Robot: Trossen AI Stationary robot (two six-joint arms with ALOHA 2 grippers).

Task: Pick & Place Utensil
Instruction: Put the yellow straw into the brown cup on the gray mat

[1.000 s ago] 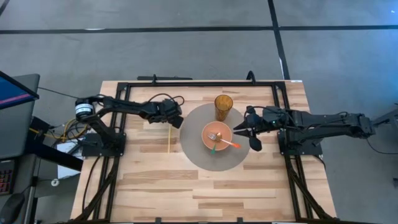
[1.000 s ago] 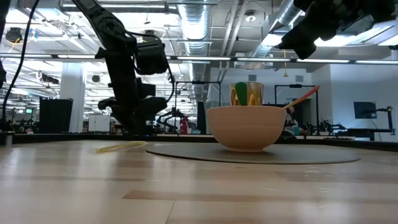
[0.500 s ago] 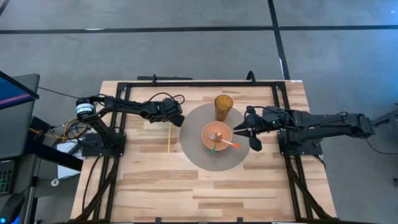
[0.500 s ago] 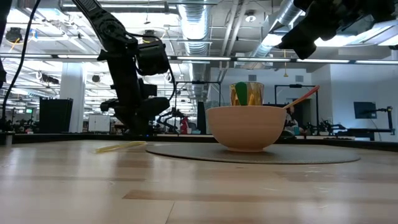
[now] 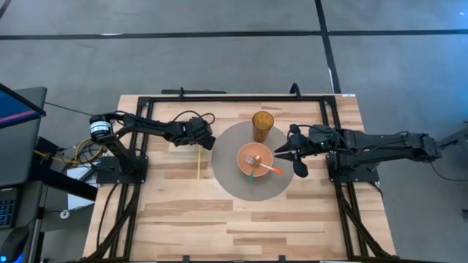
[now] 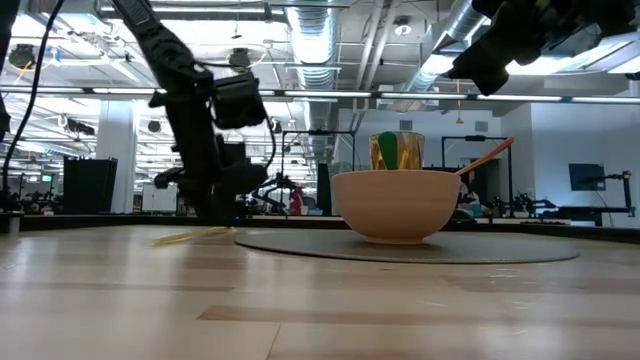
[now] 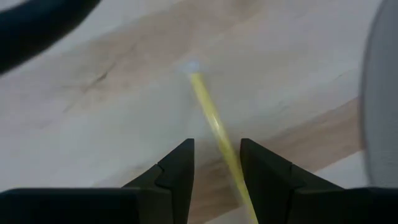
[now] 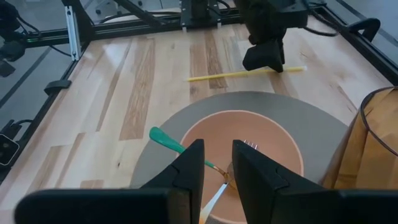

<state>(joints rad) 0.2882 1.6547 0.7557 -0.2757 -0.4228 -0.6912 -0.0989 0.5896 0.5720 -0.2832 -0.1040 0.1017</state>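
A: The yellow utensil, a thin stick-like piece, where is it lying?

B: It lies flat on the wooden table, just beside the left edge of the round grey mat. One end of it is under the left gripper. In the left wrist view the yellow stick runs between the two dark fingers, and the jaws are spread, not touching it as far as I can see.

A: And the low view?

B: There the left gripper hangs just above the table, and the yellow utensil is on the wood below it.

A: What is on the mat?

B: An orange bowl stands in the middle. Inside it are an orange-handled fork and a green-handled utensil. An amber cup stands on the far part of the mat, near the bowl.

A: The right arm?

B: The right gripper is held above the right edge of the mat, beside the bowl. In its wrist view the fingers stand a little apart, holding nothing.
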